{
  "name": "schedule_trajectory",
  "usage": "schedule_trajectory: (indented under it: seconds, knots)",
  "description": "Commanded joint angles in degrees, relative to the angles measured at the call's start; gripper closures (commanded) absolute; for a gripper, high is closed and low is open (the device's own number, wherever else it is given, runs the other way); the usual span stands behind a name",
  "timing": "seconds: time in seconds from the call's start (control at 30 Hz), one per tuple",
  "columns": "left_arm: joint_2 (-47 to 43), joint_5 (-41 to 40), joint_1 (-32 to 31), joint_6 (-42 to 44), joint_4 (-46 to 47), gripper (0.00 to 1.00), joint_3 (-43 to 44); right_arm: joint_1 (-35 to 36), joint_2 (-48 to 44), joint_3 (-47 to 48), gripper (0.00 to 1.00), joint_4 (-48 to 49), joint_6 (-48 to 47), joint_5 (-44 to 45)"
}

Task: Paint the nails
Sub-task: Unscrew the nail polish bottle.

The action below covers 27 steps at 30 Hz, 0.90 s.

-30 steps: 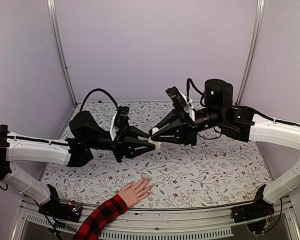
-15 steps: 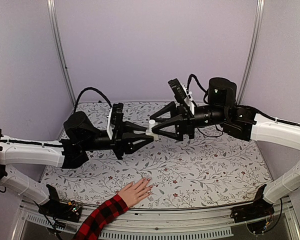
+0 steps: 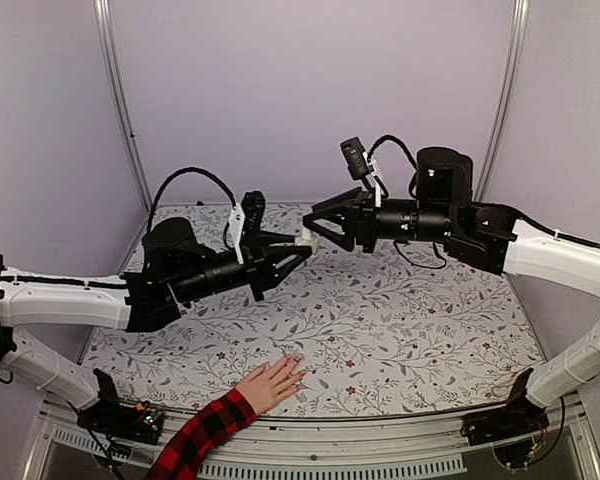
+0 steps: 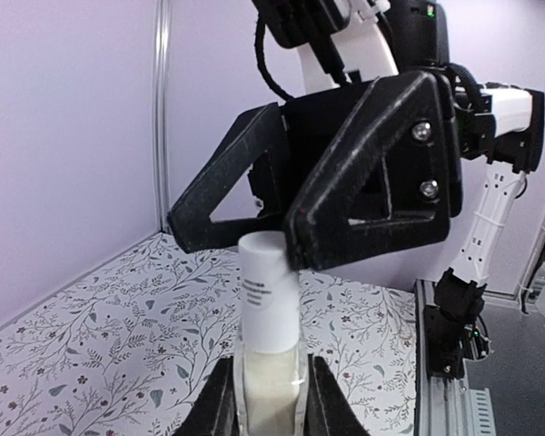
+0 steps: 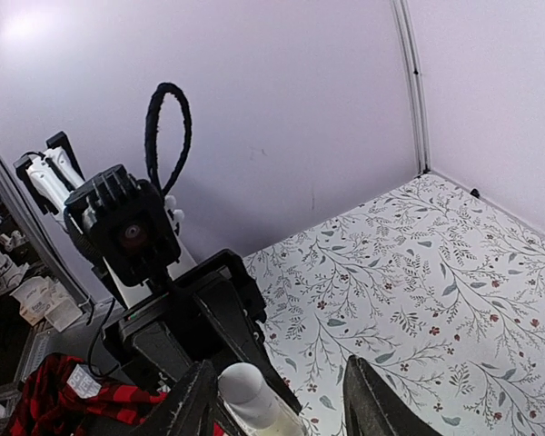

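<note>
Top view: the hand (image 3: 270, 384), in a plaid sleeve (image 3: 202, 438), lies flat at the near edge of the table (image 3: 430, 340). Its long axis runs from near left to far right. The nails (image 3: 296, 362), tiny, pale and glossy, point far-right.

Left wrist view: the left gripper (image 4: 268, 400) clamps the clear bottle (image 4: 268, 386), white cap (image 4: 265, 300) uppermost.

Right wrist view: the right gripper (image 5: 277, 409) has its jaws parted to either side of the cap.
</note>
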Motion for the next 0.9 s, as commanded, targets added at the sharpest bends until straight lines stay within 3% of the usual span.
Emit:
schedule_trajectory:
  seconds: [0.0, 0.23, 0.5, 0.67, 0.87]
  knots:
    - [1.53, -6.30, -1.59, 1.58, -3.42, 1.00, 3.50, -0.35, 2.81, 2.93, 0.52, -2.40, 3.42, 4.04]
    - [2.39, -10.05, -1.84, 1.71, -4.19, 1.00, 4.34, -0.31, 5.50, 4.13, 0.67, -2.93, 5.67, 4.48]
    - [3.29, -11.22, -1.87, 2.03, -5.73, 1.00, 4.70, -0.35, 5.67, 3.90, 0.98, -1.77, 5.40, 2.46]
    - [3.13, -7.92, -1.33, 1.20, -4.06, 1.00, 3.50, -0.35, 5.34, 3.27, 1.00, -0.50, 3.90, -0.33]
    - [2.62, 9.20, 0.70, -1.86, 2.93, 1.00, 0.69, -0.31, 3.51, 1.66, 1.00, 2.51, 0.69, -7.41]
